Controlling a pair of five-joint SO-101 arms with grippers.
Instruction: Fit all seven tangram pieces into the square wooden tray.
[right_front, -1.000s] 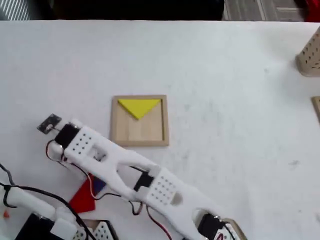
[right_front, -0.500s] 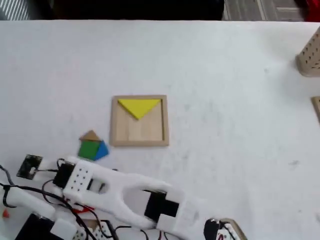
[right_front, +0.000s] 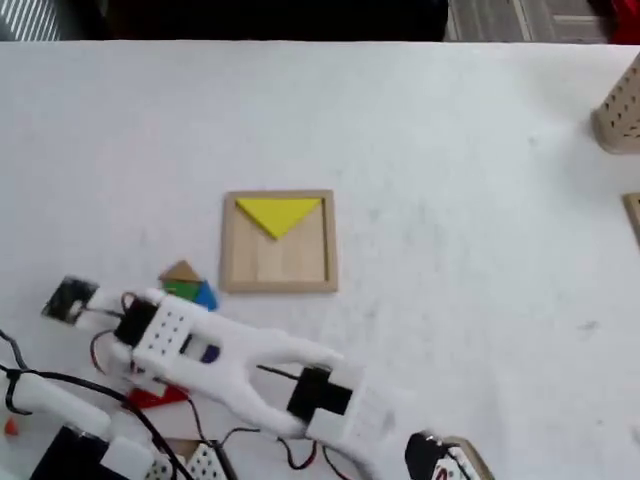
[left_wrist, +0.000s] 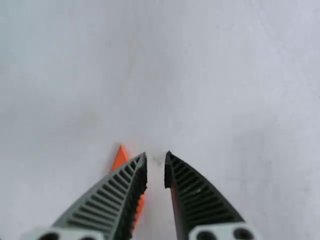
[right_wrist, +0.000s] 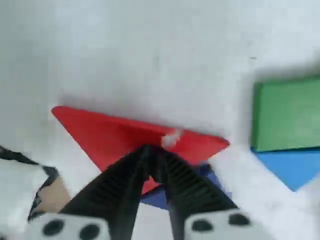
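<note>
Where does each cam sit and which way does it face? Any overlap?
High view: fixed above the table, looking down at the wooden tray holding a yellow triangle; the right arm lies across the picture's lower left.
Left wrist view: on the left wrist, looking along the left end effector at the table and an orange piece.
Right wrist view: on the right wrist, looking down past the right end effector at a red triangle, green piece and blue piece.
Shared: high and right wrist views both show those three pieces.
</note>
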